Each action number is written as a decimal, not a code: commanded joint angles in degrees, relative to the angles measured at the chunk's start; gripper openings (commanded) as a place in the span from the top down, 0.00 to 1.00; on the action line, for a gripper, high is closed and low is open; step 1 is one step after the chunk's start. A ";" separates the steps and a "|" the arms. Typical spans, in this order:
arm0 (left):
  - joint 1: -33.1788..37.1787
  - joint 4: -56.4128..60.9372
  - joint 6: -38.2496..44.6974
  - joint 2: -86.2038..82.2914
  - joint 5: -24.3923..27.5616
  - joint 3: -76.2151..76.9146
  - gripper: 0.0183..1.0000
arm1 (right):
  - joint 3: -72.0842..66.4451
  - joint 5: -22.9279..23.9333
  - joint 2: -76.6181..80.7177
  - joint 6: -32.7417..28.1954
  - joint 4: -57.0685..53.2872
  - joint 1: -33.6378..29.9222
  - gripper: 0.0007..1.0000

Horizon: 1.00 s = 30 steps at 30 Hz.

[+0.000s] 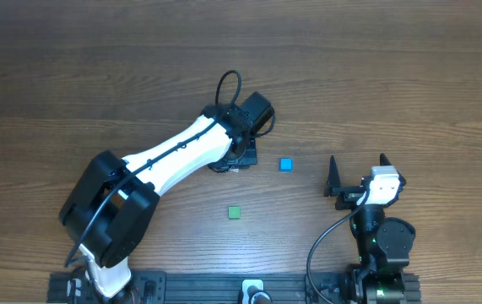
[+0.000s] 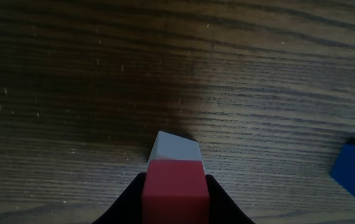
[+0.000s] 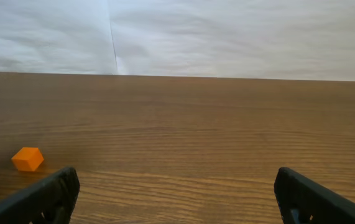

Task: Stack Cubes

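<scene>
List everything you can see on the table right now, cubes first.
Red cube: one, red, held in the left gripper just above the table.
White cube: one, white, right under the red cube; contact cannot be told.
Blue cube: one, blue, on the table between the two grippers.
Green cube: one, green, on the table nearer the arm bases than the blue cube.
Orange cube: one, orange, on the table, alone, ahead of the right gripper.
Table: one, brown wood grain, under everything.
Left gripper: one, black, shut on the red cube, near mid-table.
Right gripper: one, black, open, holding nothing, close to its own base.
</scene>
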 commanded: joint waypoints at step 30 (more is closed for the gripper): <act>-0.70 0.13 -0.81 1.38 -0.76 1.18 0.54 | -0.44 -0.07 -0.52 -0.07 0.09 -0.37 0.01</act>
